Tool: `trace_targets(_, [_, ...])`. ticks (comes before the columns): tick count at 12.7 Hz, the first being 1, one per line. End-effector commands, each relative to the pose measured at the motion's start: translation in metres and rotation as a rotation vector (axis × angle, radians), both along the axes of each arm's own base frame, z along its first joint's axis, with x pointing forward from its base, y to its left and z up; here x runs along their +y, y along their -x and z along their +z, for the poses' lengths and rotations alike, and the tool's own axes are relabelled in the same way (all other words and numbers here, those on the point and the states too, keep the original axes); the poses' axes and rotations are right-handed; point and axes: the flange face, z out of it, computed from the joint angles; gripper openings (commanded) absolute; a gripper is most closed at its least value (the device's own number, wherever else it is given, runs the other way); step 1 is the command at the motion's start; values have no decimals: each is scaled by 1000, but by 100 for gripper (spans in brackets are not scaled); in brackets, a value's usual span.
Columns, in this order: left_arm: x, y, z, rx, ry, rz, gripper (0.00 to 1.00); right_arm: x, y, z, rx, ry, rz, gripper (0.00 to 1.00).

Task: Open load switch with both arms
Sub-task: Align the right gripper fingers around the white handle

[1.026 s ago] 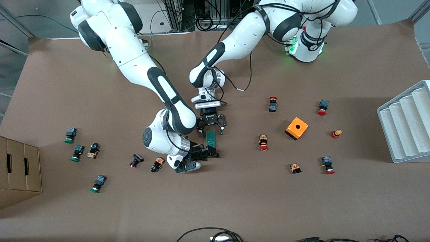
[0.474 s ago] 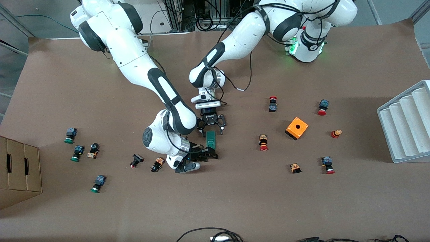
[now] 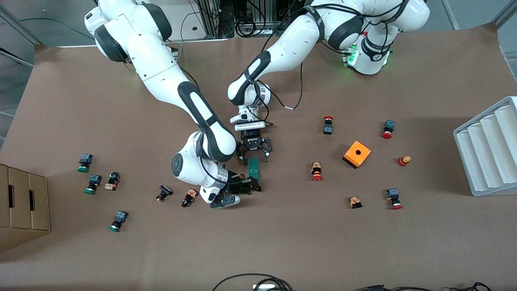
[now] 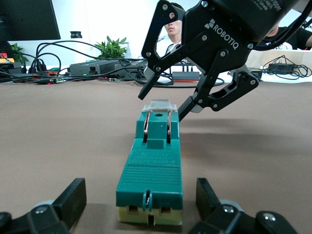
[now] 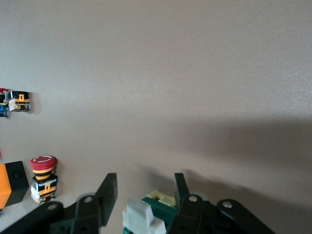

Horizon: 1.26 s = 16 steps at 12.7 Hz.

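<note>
The dark-green load switch (image 3: 253, 166) lies flat on the brown table near the middle. Its white lever (image 5: 139, 217) is at the end nearer the front camera. My left gripper (image 3: 255, 160) sits low at the switch's farther end. It is open, and its fingers (image 4: 73, 200) stand clear of both sides of the switch (image 4: 151, 170). My right gripper (image 3: 253, 185) comes in sideways at the lever end. Its jaws stand open around the white lever (image 4: 159, 105), with a gap on one side and the other finger (image 5: 180, 187) close against the green body (image 5: 165, 207).
An orange box with a hole (image 3: 357, 154) and red-capped buttons (image 3: 317, 171) lie toward the left arm's end. Two buttons (image 3: 189, 198) sit close to the right wrist, green-capped ones (image 3: 84, 162) farther out. A cardboard box (image 3: 24, 202) and a white rack (image 3: 488, 149) stand at the table's ends.
The right gripper's jaws have narrowed around the switch's lever end. Both arms and the switch stay almost where they were.
</note>
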Motion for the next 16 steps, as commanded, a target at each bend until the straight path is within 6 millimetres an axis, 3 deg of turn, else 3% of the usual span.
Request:
trace_targets(1, [-2, 12, -25, 7, -17, -16, 100, 4, -2, 1, -25, -9, -11, 55])
trace_targets(5, [-2, 13, -25, 7, -17, -18, 100, 4, -2, 1, -24, -11, -15, 54])
trace_targets(10, [-2, 13, -25, 7, -17, -18, 100, 6, 2, 0, -45, 5, -34, 43])
trace_targets(16, [-2, 13, -25, 7, -17, -18, 100, 1, 7, -7, -32, 18, -30, 44])
